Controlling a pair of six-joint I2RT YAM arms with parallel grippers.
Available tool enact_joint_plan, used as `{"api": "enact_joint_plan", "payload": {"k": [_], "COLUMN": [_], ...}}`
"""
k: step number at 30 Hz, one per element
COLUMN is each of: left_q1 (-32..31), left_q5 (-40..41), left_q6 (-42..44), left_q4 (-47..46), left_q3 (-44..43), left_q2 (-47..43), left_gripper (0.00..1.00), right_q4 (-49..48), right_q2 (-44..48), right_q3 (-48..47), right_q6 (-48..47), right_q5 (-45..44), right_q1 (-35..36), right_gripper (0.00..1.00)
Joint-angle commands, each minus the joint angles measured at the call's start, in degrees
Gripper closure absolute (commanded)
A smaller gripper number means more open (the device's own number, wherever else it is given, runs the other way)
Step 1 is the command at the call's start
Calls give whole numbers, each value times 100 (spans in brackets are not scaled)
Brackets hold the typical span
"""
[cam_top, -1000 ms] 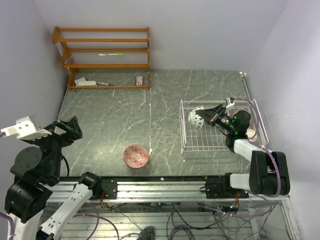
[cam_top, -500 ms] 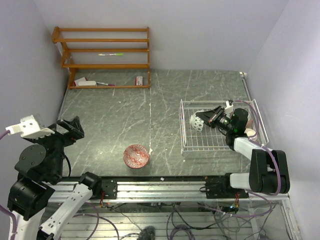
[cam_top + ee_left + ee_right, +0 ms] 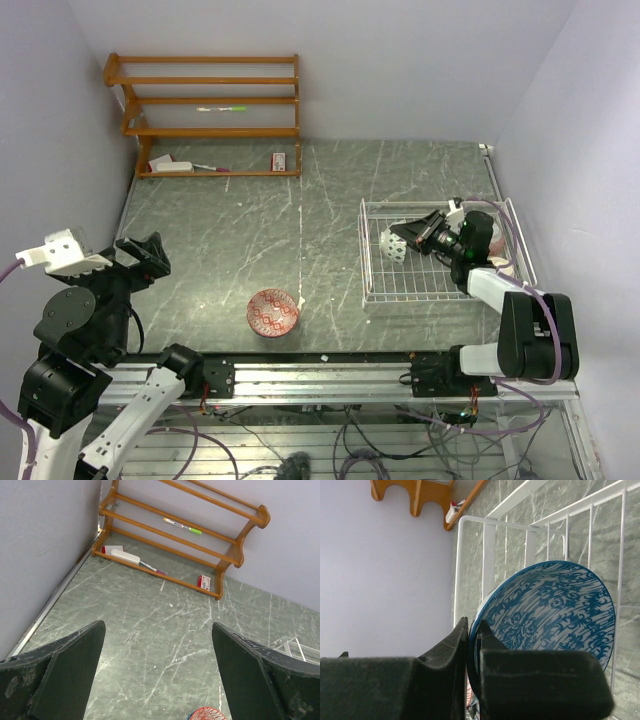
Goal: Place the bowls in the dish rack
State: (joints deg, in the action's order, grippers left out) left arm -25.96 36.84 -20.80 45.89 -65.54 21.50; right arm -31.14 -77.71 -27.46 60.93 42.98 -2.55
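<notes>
Right gripper [image 3: 472, 630] grasps the blue bowl [image 3: 550, 610] by its rim inside the rack [image 3: 489, 545]; left gripper [image 3: 157, 627] spread wide, empty, near left.

A grey-green stone table [image 3: 230, 230] fills the middle. At the back left stands an orange wooden shelf [image 3: 210, 100] with a green pen [image 3: 222, 108] on one board. A red bowl [image 3: 272, 312] sits alone on the table near the front edge. On the right is the white wire dish rack [image 3: 415, 285]. The right gripper [image 3: 408, 236] reaches into it and holds a pale bowl [image 3: 393, 245] with dark marks, tipped on its side. The left gripper [image 3: 155, 255] is up in the air at the left, fingers apart, holding nothing.
</notes>
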Motion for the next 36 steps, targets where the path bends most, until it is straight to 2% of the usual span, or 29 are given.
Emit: {"api": "enact_joint_plan", "payload": {"k": [1,10,21,32,36], "left_q1": [38,38,38,38,38], "left_q5": [16,-27,-58,-98,-98], "left_q6": [83,76,50,24,23], "left_q4": [-133,-157,-183,-222,-236], "left_q3": [-3,23,87,186,212], "left_q2": [73,80,74,58,55], "left_gripper": [1,1,1,1,1], "right_q4": [964,1930,2466,3001,3191], "right_q2": [34,410,636,959,951], "right_q3": [-32,-225,-271,-392,-478], "right_q6": [-591,-1048,-1379,-1714,-1891], "right_q5": [-675,-1209,-1578,-2092,-2201], "right_q1": [-66,-150,-176,-185,-185], "right_gripper": [97,78,68,64,59]}}
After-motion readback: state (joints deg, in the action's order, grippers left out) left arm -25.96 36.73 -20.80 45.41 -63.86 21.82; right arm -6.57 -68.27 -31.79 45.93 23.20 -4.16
